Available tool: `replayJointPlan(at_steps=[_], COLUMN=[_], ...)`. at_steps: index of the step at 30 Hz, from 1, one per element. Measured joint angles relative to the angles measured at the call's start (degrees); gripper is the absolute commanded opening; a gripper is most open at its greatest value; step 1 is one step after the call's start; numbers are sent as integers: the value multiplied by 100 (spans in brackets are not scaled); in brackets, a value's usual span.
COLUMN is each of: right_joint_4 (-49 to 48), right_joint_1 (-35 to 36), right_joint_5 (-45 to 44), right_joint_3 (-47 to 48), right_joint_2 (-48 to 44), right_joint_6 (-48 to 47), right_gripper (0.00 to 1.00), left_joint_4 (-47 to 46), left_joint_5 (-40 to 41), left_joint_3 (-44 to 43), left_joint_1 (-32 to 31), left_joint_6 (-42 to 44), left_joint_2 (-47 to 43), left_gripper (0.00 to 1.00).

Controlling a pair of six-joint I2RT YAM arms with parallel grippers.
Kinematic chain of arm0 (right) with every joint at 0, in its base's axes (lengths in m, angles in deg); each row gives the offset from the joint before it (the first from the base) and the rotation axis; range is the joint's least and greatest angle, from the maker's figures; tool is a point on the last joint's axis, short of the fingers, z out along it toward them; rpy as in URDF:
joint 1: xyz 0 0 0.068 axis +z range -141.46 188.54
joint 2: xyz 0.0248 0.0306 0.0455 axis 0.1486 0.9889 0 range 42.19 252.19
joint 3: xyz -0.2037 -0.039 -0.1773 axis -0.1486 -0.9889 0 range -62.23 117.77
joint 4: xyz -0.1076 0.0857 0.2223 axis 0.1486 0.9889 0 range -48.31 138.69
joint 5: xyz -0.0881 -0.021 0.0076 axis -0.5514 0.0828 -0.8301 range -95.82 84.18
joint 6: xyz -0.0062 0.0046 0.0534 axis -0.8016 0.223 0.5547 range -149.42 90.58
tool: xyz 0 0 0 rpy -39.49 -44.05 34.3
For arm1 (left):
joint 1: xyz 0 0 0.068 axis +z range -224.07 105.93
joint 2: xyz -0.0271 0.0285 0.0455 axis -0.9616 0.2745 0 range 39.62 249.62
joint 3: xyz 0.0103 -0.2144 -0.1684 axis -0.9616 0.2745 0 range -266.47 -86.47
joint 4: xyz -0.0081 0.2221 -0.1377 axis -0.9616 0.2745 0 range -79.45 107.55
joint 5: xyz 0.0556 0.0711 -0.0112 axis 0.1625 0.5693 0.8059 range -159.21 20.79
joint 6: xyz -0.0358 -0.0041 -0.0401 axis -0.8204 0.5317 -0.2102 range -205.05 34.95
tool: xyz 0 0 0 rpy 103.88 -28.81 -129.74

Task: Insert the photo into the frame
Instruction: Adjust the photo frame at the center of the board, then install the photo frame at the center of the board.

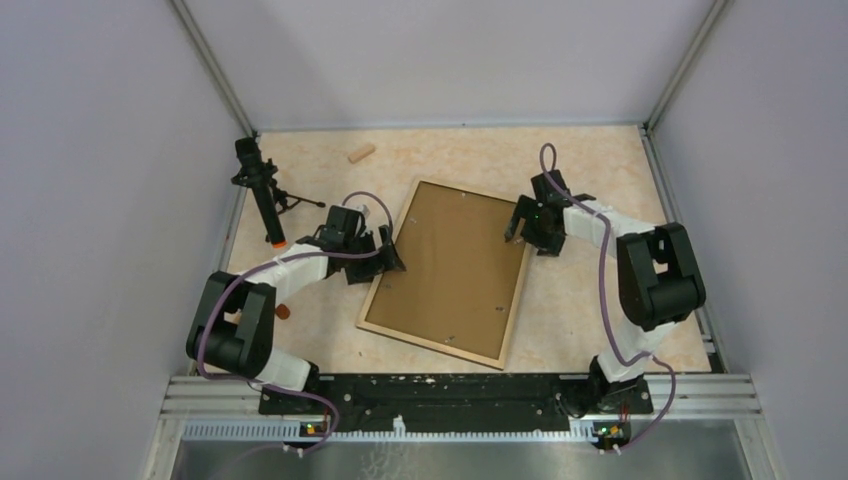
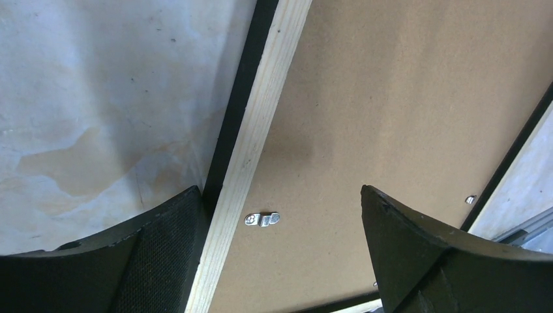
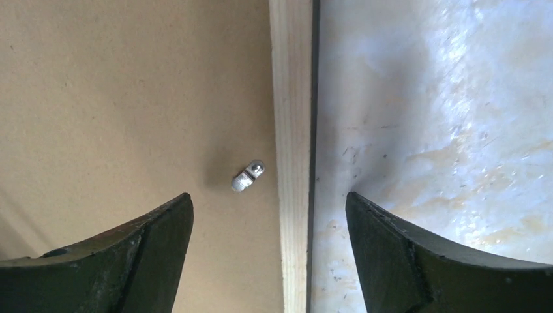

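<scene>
- Grey walls close three sides of a table [image 1: 590,170] with a beige marbled top.
- The frame [image 1: 513,300] lies flat near the middle of the table, a little turned. Its pale wood face is up and its outer side is black.
- A brown backing board [image 1: 455,265] fills the opening of the frame, so only the board and the rails are seen.
- The left gripper [image 1: 385,255] hangs over the left rail of the frame with its jaws wide apart. In the left wrist view one finger [image 2: 163,254] is over the bare table just outside the rail, and the other is over the board.
- A small metal clip [image 2: 261,219] sits on the board just beside this rail, between the two fingers.
- The right gripper [image 1: 520,228] is at the far part of the right rail, also spread wide, one finger on each side of the rail. Another clip [image 3: 248,176] lies just inside the rail there.
- I cannot tell if any finger touches the frame.
- A short wooden peg [image 1: 361,153] lies near the far edge of the table, well apart from the frame.
- A black stand [image 1: 262,195] with an orange tip is at the left edge.
</scene>
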Motion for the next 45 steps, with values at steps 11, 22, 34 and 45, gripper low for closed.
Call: replayJointPlan(at_steps=[11,22,34,45], right_joint_4=[299,450,372,385], right_joint_1=[234,234,216,114], right_joint_5=[-647,-960,-907,-831], right_joint_3=[107,448,374,407], right_joint_2=[83,326,262,227], right_joint_6=[184,225,9,-1163], right_gripper=[71,54,21,27], left_joint_4=[-319,-505,-531,-525], left_joint_5=[-249,-260,-262,-273], left_joint_3=[170,334,396,457], left_joint_1=[0,7,4,0], left_joint_6=[-168,-184,-184,-186], left_joint_2=[-39,-153,-219,-291], left_gripper=[94,95,95,96])
